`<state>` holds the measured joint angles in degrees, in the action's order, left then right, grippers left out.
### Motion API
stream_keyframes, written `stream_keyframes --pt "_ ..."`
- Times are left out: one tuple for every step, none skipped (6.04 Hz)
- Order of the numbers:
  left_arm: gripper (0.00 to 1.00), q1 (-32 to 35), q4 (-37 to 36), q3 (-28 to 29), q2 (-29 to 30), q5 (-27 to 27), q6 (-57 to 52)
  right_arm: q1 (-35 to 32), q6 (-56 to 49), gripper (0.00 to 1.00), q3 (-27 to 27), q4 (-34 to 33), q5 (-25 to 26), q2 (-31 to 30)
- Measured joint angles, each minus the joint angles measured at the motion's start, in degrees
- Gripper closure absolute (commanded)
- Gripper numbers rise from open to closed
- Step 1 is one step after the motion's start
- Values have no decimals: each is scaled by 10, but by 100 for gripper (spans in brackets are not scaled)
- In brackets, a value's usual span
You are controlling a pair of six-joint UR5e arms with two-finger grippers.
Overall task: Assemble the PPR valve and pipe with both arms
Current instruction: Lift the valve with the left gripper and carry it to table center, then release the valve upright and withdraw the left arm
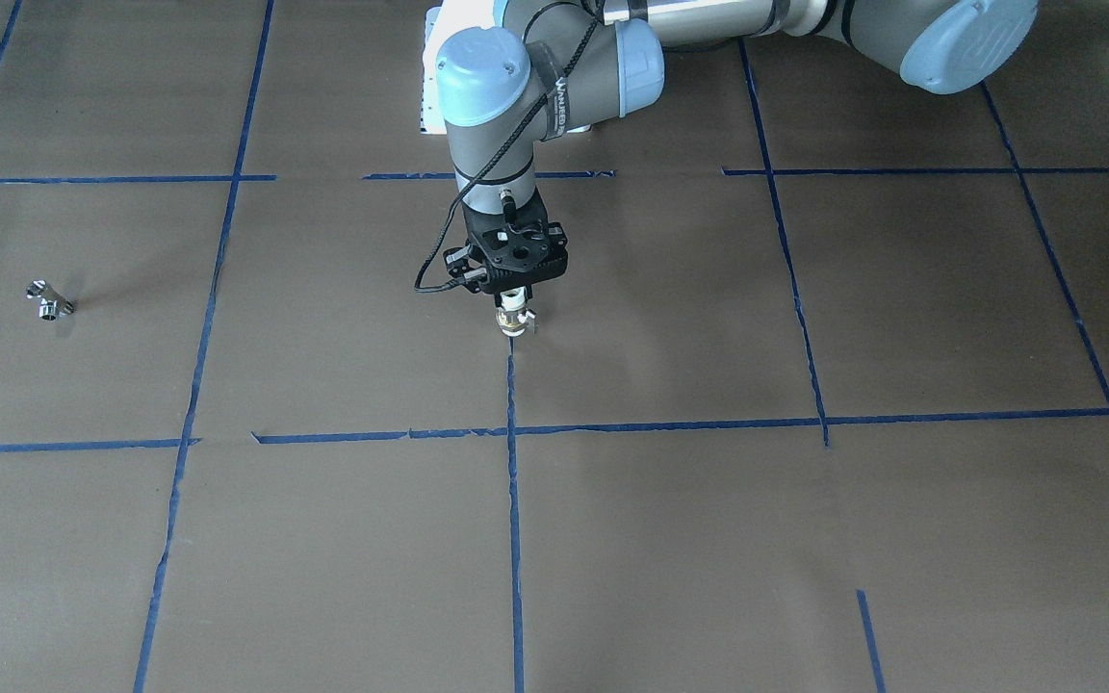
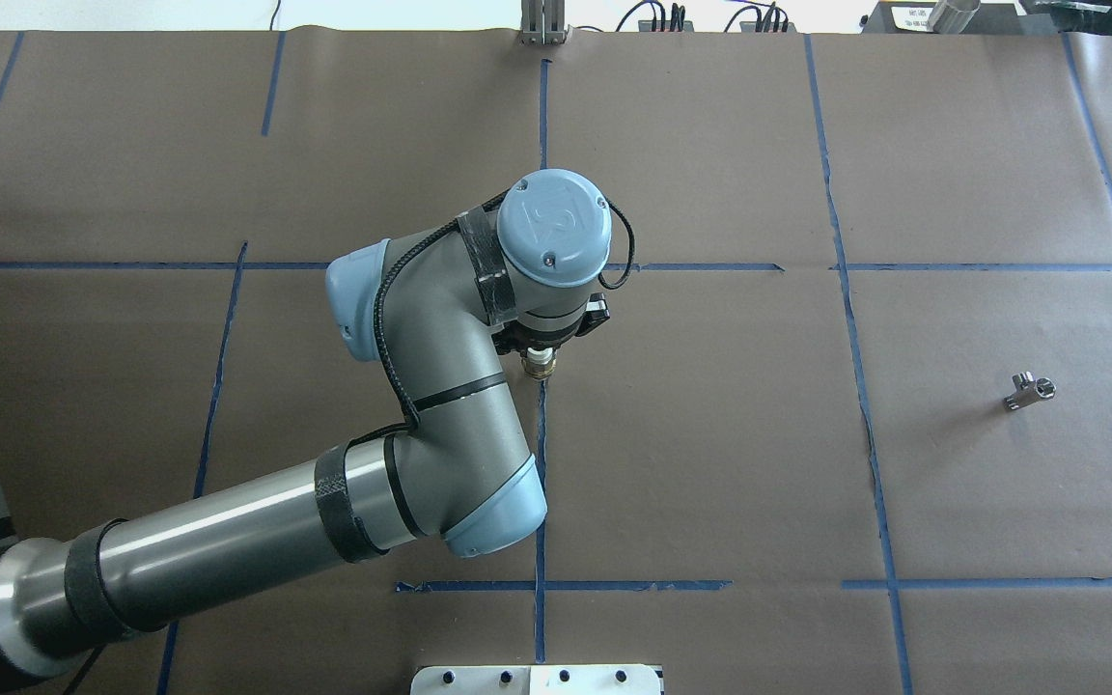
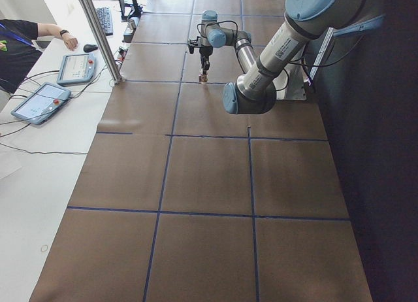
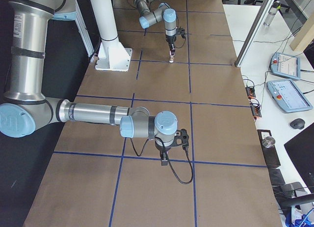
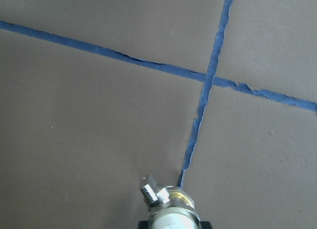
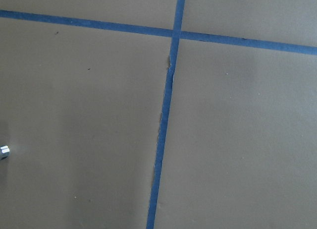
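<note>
My left gripper [image 1: 513, 295] points straight down over the table's middle and is shut on the PPR valve [image 1: 513, 319]. The valve hangs upright just above the brown paper. It also shows in the overhead view [image 2: 539, 364] and in the left wrist view [image 5: 169, 205], brass ring and small handle towards the table. The chrome pipe [image 2: 1029, 391] lies alone on the paper far towards my right side, seen too in the front view [image 1: 49, 300]. My right gripper [image 4: 163, 159] shows only in the right side view, pointing down well above the table. I cannot tell if it is open.
Blue tape lines [image 2: 542, 463] divide the brown paper into squares. The white pedestal base [image 4: 114, 57] stands at the table's robot side. A metal post [image 3: 98, 34] and operators' tablets [image 3: 39, 100] are along the far edge. A small shiny bit [image 6: 4, 152] sits at the right wrist view's left edge.
</note>
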<state>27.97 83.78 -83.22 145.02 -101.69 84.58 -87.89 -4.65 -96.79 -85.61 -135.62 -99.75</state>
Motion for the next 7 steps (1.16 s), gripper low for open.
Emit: stream_keyframes --pt "40 -1 6 5 0 0 0 0 0 0 0 0 0 0" --pt "0 -1 9 6 0 0 1 0 0 0 0 0 0 0" --pt "0 -1 10 6 -2 0 1 0 0 0 0 0 0 0" --pt "0 -1 9 1 -3 -2 -6 0 0 0 0 0 0 1" --pt "0 4 4 -18 -10 -10 -30 1 -1 0 0 0 0 2" --pt "0 26 -14 -63 -36 -44 -79 2 -1 0 0 0 0 5" --pt "0 63 -47 -140 -89 -93 -152 4 -1 0 -3 0 -5 7"
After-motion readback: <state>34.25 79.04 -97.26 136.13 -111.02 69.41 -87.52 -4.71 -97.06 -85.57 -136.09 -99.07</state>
